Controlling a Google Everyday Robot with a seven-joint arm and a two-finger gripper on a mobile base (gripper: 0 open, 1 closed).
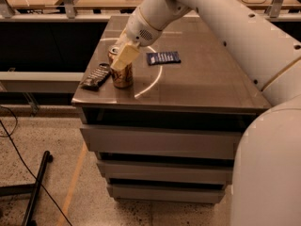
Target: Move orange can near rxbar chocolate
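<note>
The orange can (pixel 122 76) stands upright near the table's front left corner. The rxbar chocolate (pixel 96 76), a flat black wrapper, lies just left of it, almost touching. My gripper (pixel 119 60) comes down from the upper right and is opening around the can's upper part. One cream finger (pixel 125 56) lies across the can's front; the other finger is hidden behind the can. The can's base looks to be on or just above the table top.
A dark blue bar wrapper (pixel 163 57) lies right of the can, mid table. The grey table (pixel 207 88) carries a white arc marking. Its left edge and front edge are close to the can. My white arm fills the right side. Drawers sit below.
</note>
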